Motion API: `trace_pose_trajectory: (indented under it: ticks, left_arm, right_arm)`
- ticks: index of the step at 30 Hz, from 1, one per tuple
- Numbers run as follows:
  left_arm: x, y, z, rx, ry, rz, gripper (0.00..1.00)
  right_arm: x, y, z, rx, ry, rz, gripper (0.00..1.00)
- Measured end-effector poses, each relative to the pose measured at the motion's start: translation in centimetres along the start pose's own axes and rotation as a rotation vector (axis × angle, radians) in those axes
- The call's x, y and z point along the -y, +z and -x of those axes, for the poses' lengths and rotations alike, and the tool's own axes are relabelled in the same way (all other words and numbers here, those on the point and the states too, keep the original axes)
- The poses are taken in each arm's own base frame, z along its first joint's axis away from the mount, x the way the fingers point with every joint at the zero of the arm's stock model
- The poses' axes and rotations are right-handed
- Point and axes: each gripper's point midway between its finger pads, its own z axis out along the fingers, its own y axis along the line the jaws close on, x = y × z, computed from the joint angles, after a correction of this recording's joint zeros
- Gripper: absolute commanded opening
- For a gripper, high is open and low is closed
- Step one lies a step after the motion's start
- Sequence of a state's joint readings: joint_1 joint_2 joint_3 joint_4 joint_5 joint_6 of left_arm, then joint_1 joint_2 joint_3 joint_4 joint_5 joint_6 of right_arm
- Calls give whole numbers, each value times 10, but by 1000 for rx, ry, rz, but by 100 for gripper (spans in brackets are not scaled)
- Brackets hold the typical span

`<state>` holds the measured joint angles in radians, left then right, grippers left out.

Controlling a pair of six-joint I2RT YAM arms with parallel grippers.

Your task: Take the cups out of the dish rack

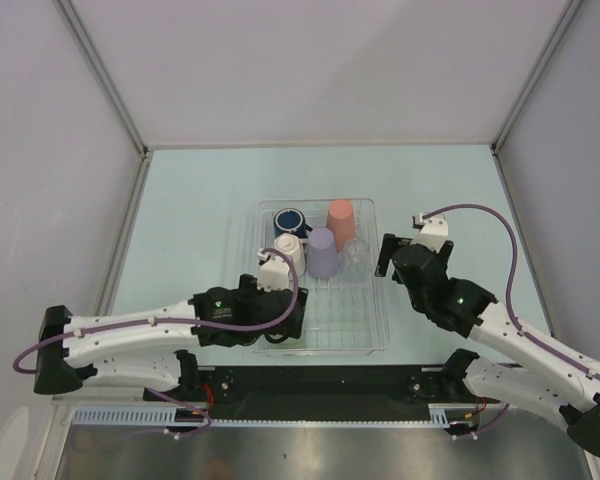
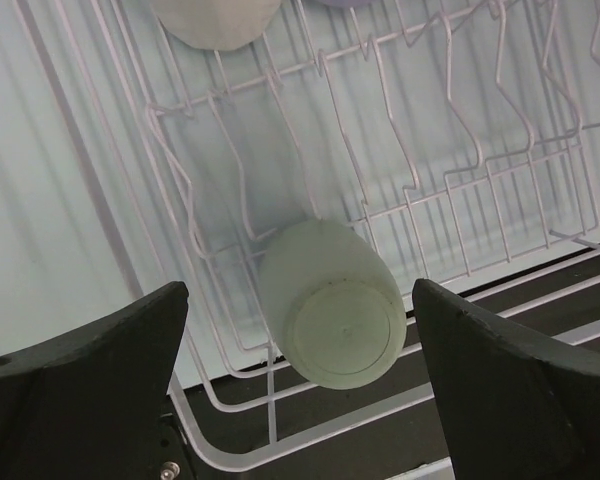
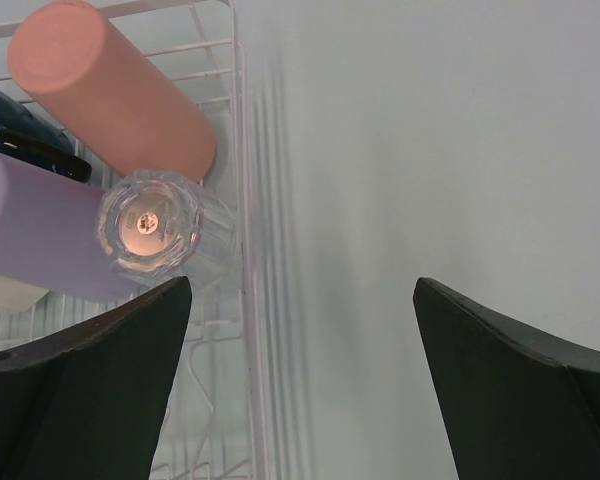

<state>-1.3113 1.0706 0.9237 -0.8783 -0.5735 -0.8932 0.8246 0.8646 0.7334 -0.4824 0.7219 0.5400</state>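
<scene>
Left wrist: cream mug [image 2: 215, 20] mostly off-frame

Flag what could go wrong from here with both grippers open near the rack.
1. The sage green cup leans between wire prongs of the dish rack; the left gripper closing on it could snag a wire.
2. The clear glass sits close beside the salmon tumbler just inside the rack wall; the right gripper, mostly outside that wall, might bump the wall or topple the tumbler.
</scene>
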Motion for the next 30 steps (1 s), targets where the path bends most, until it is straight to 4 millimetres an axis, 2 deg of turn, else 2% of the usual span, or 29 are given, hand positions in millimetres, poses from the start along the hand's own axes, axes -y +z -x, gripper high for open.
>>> trace_pose_trajectory:
  ticks: [4, 14, 23, 26, 27, 29, 30]
  left_arm:
    - [3, 11, -13, -37, 25, 43, 100]
    - [3, 23, -23, -56, 37, 63, 98]
    - [6, 26, -31, -84, 38, 47, 88]
    - [8, 26, -34, -97, 37, 37, 75]
    - [9, 26, -35, -100, 36, 34, 61]
    - [12, 26, -35, -103, 28, 22, 47]
    - [14, 25, -35, -100, 27, 16, 33]
  right_arm:
    - [-1, 0, 0, -1, 6, 3, 100]
    - [1, 1, -8, -12, -5, -3, 100]
    - [3, 2, -12, -18, -10, -6, 100]
    - [3, 2, -13, -21, -12, -8, 100]
    - [3, 2, -13, -21, -11, -8, 100]
    - [3, 2, -13, -21, -10, -8, 100]
    - [3, 2, -14, -22, -8, -8, 100]
